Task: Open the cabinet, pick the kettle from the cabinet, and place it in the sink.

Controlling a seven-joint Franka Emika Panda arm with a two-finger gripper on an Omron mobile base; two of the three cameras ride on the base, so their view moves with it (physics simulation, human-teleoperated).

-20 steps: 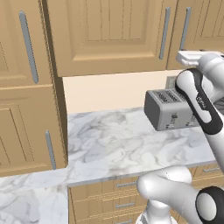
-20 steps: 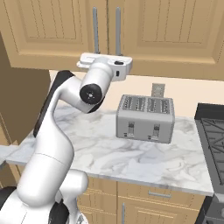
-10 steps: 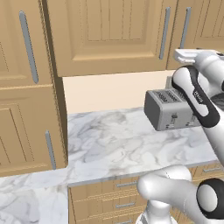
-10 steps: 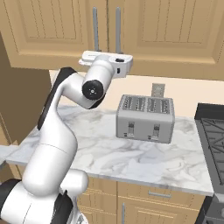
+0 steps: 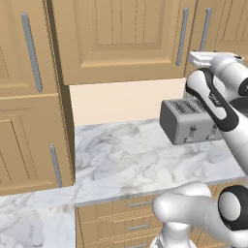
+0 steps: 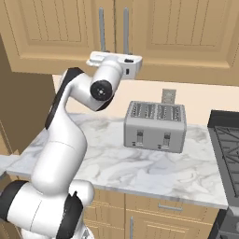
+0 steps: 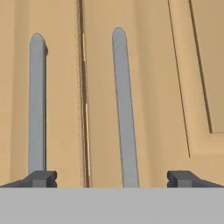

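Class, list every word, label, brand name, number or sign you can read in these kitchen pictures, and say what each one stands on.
No text can be read here.
Arm: a small white mark on its dark joint cover, too small to read.
Toaster: levers and buttons on the front, no legible label.
Cabinet doors and handles: no writing.
Wall plate behind the toaster: blank.

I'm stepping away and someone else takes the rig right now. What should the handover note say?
Gripper: open, empty, raised before the two vertical bar handles, its fingers either side of the right-hand handle, not yet closed on it.
Cabinet: doors shut.
Kettle: presumably inside, unseen.
Toaster stands on the counter below.
Done: approach to the handle.
Left: grasp handle, open door, take out kettle, carry it to the sink.
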